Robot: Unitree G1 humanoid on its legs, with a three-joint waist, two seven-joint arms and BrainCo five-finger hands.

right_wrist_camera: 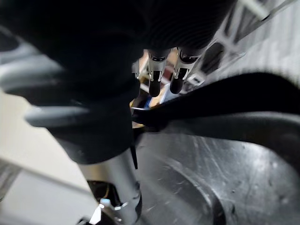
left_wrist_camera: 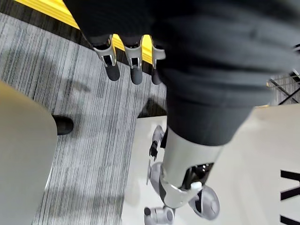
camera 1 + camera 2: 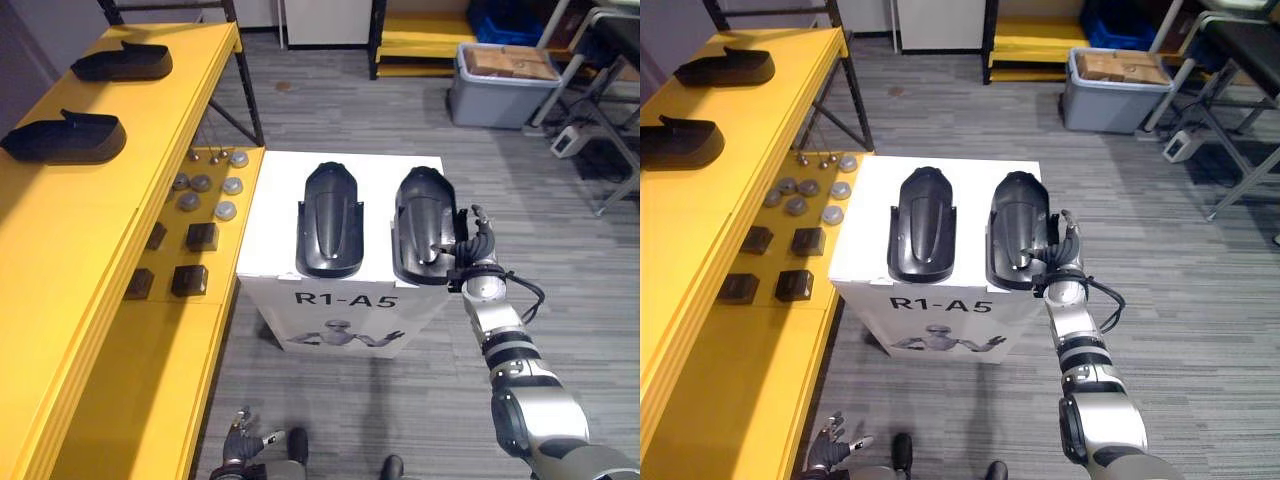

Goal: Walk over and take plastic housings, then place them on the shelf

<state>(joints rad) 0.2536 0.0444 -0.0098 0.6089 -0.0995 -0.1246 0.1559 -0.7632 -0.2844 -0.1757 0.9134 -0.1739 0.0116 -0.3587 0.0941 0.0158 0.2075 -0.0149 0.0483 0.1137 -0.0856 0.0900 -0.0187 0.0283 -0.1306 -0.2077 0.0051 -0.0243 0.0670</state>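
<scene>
- Your right hand is at the outer, right edge of the right-hand glossy black plastic housing, near the end closest to you.
- In the right wrist view its fingers reach out straight past the housing's rim, with the thumb on the other side of that rim. The hand is released, not clenched on the part. You cannot tell whether the thumb touches the plastic.
- That housing lies flat on the tabletop of the white box-shaped stand, lengthwise away from you. A second, matching black plastic housing lies just beside it on its left, parallel and apart from it.
- Two more black plastic housings lie on the top level of the long yellow shelf on your left, well apart from each other.
- On the shelf's lower level, next to the stand, you have a cluster of small round silver parts and some dark square blocks.
- Your left hand hangs low beside the shelf, above the grey carpet. Its fingers are relaxed and hold nothing.
</scene>
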